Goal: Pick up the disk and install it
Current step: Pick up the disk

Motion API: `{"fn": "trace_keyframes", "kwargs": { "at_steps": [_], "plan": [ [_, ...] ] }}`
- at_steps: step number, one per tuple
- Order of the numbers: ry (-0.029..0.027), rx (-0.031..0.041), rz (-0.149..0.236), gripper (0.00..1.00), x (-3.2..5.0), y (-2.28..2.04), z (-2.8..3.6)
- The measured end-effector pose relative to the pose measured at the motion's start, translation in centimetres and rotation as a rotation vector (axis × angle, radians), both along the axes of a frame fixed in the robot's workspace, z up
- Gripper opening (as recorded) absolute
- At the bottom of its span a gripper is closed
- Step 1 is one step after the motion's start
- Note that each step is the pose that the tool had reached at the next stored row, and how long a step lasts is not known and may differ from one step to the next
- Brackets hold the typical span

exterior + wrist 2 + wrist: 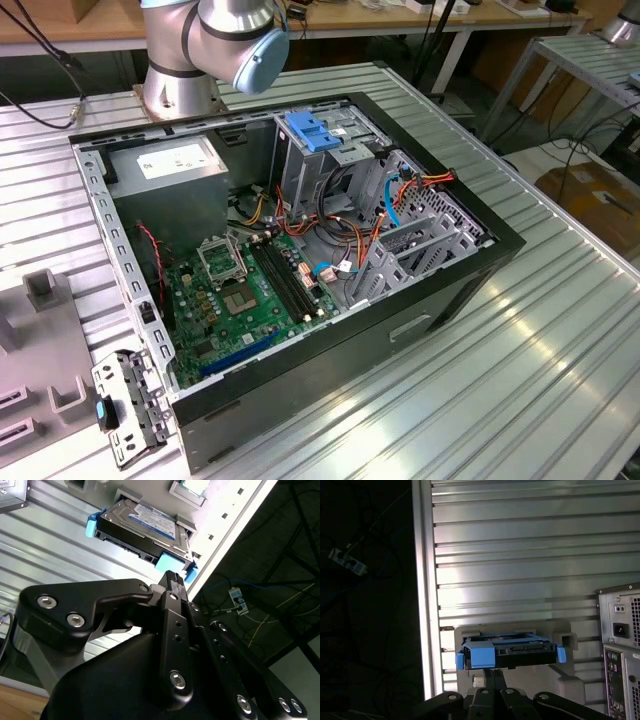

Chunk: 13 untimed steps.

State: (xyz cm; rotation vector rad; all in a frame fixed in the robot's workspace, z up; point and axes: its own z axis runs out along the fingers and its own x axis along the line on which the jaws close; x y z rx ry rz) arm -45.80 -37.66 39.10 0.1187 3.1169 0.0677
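Note:
The disk [150, 522] is a flat silver-grey drive with a white and blue label and blue side rails. It lies in a grey holder [565, 640] on the ribbed metal table, close to the table's edge. In the first wrist view the disk [510, 652] shows its end face with blue tabs at both ends. My gripper [172, 577] hovers just short of one blue rail, apart from the disk, its black fingers shut together on nothing. The gripper [495, 672] tips sit right in front of the disk's end face.
The open computer case [130, 300] lies on the table with a light-blue bracket [315, 130] over its drive bay and a grey box [175, 165] at the back. The case's rear panel [620, 645] stands near the holder. The table's edge [422, 580] drops to a dark floor with cables.

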Motion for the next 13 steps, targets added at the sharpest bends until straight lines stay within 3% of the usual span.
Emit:
{"fn": "trace_keyframes", "kwargs": {
  "at_steps": [5, 9, 11, 13],
  "plan": [
    [0.0000, 0.0000, 0.009, 0.11, -0.01, 0.00, 0.00],
    [0.0000, 0.0000, 0.135, 0.11, -0.01, 0.00, 0.00],
    [-0.0001, 0.0000, 0.181, 0.11, -0.01, 0.00, 0.00],
    [0.0000, -0.0001, 0.254, 0.11, -0.01, 0.00, 0.00]
  ]
}}
